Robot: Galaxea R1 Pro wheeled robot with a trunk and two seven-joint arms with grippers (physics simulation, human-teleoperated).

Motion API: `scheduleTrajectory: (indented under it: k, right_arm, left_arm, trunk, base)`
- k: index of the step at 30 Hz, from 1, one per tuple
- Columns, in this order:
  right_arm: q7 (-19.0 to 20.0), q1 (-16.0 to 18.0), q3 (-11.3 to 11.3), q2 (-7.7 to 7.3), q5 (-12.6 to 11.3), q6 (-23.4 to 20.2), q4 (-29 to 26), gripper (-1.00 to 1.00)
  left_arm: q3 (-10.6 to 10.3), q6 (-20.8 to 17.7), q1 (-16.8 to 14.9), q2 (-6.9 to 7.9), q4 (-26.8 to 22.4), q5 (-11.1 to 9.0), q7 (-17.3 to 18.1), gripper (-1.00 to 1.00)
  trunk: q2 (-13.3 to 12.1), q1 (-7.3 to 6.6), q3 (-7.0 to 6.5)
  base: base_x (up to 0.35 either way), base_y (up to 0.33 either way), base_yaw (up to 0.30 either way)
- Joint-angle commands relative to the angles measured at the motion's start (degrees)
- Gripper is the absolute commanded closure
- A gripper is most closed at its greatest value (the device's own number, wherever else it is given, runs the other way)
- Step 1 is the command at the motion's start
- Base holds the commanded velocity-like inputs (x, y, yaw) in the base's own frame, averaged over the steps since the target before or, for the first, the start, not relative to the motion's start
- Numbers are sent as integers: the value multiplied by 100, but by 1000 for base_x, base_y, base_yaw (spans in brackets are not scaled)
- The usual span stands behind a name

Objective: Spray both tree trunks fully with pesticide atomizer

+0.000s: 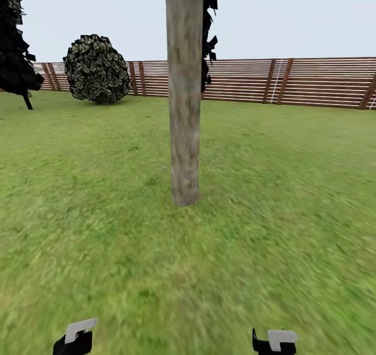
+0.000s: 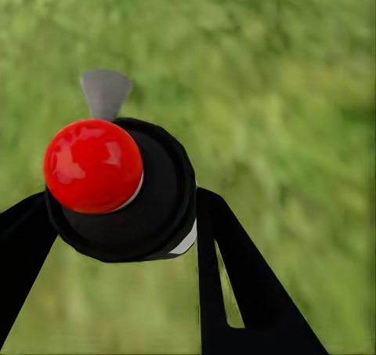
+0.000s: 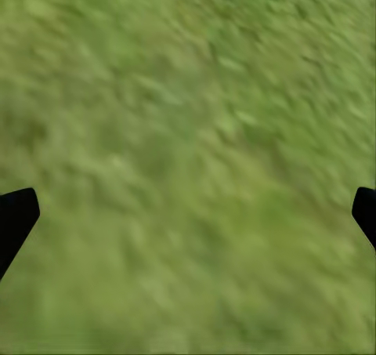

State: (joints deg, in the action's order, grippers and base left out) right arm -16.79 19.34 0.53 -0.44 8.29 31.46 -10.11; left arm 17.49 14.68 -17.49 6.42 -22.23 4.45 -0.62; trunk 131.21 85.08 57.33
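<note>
A: Since the left gripper (image 2: pixel 125 237) has its fingers clamped round the atomizer (image 2: pixel 117 190), red cap toward the wrist camera, is the pickup done?
B: I judge so. It's carried low over the grass (image 1: pixel 292 214), probably because the tree trunk (image 1: pixel 185 99) ahead stands well apart, bare of specks.
A: And the right gripper (image 3: pixel 188 214)?
B: Spread wide, holding nothing, hanging idle over lawn.
</note>
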Motion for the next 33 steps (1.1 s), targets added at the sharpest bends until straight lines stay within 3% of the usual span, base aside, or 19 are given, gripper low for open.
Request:
scheduleTrajectory:
  k: [1, 21, 33]
  right_arm:
    - [0, 0, 0, 0, -1, 0, 0, -100]
    - [0, 0, 0, 35, 5, 0, 8, -100]
    - [-6, 0, -2, 35, 8, 0, -12, -100]
  left_arm:
    - [0, 0, 0, 0, -1, 1, 0, 100]
    - [0, 0, 0, 0, -1, 4, -7, 100]
    - [15, 5, -2, 45, -42, -21, 0, 100]
  trunk:
    - [0, 0, 0]
    - [0, 0, -2]
    - [0, 0, -38]
  base:
    - [340, 0, -4]
    - [340, 0, -3]
    - [340, 0, -143]
